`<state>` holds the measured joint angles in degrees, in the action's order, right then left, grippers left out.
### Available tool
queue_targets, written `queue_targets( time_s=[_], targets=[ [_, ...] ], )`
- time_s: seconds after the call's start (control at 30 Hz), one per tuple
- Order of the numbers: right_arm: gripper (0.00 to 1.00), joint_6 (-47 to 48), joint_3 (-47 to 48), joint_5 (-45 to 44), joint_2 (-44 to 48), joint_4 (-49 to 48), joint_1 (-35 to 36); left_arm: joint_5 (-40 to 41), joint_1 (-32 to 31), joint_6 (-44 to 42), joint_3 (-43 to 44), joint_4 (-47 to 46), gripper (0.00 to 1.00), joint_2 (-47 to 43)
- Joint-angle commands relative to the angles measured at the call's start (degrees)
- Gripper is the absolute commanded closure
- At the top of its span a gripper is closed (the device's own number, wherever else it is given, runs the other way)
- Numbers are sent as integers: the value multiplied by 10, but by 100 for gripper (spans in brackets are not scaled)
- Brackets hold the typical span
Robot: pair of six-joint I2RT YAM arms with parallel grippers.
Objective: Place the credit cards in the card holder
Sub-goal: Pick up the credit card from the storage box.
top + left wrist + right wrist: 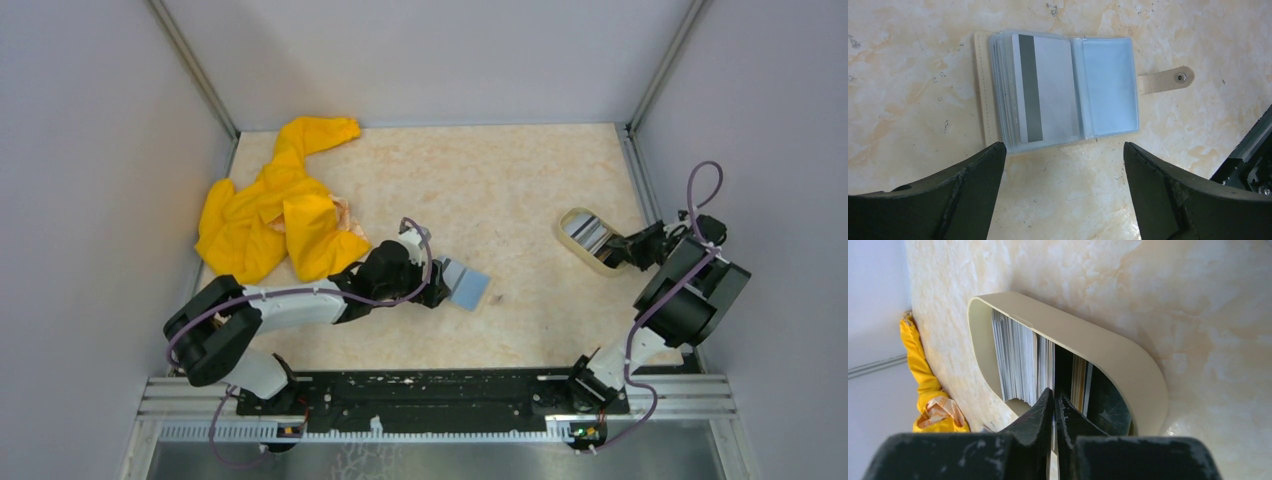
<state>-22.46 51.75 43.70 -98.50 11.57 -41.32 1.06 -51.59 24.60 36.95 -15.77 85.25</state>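
Note:
The card holder point(466, 284) lies open on the table at the centre. In the left wrist view it point(1108, 85) shows clear pockets and a tan snap tab. A silvery credit card point(1050, 90) with a dark stripe sits in its left pocket. My left gripper point(438, 292) point(1064, 150) is open and empty, just short of the holder's near edge. More shiny credit cards point(590, 235) point(1018, 360) lie in the oval cream-rimmed dish point(572, 217) point(1098, 345) at the right. My right gripper point(613, 250) point(1054, 396) is at the dish, shut on the thin edge of a card.
A crumpled yellow cloth point(280, 215) lies at the back left and shows at the left edge of the right wrist view point(923, 360). Grey walls close in the table on three sides. The black rail runs along the near edge.

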Motion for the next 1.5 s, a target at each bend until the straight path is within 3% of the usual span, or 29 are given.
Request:
queue_targets(
  time_s=[0.0,0.73,1.17,1.47],
  targets=[
    [100,23,15,-17,23,17,-12,-3,3,2,-3,-5,7,-21],
    [100,84,43,15,102,129,-74,-7,3,-3,-18,-13,6,-74],
    [100,91,28,82,159,122,-78,-61,3,9,-87,-119,5,-165],
    [100,98,5,194,175,83,-75,-85,3,52,-118,-190,3,-181]
  ],
)
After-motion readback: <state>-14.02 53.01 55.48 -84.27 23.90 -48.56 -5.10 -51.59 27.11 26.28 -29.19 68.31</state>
